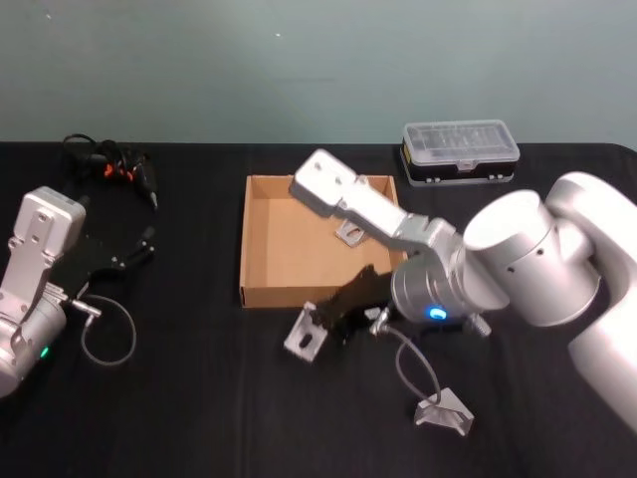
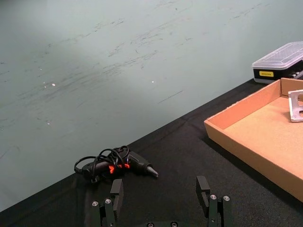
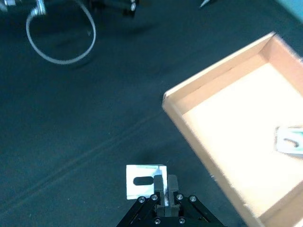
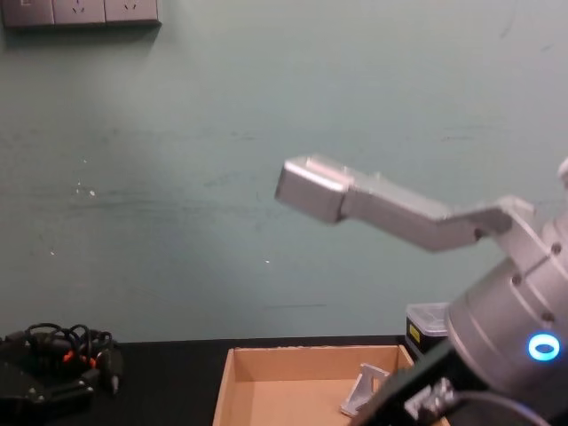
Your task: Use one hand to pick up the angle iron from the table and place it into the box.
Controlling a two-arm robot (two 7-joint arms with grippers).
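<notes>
A silver angle iron [image 1: 304,337] lies just in front of the front wall of the tan cardboard box [image 1: 261,239], on or barely above the black table [image 1: 199,398]. My right gripper [image 1: 320,321] is shut on its upright flange. The right wrist view shows that gripper [image 3: 163,182] pinching the slotted angle iron [image 3: 142,181], with the box [image 3: 208,156] beside it. Another angle iron [image 1: 350,231] rests inside the box, and a third [image 1: 445,411] sits on the table near the front right. My left gripper [image 1: 142,249] is parked open at the far left.
A clear-lidded plastic case [image 1: 460,151] stands behind the box at the back right. A black tool with tangled cables [image 1: 109,164] lies at the back left. A thin cable loop [image 1: 107,339] hangs from the left arm. Another cable [image 1: 413,368] curls below the right wrist.
</notes>
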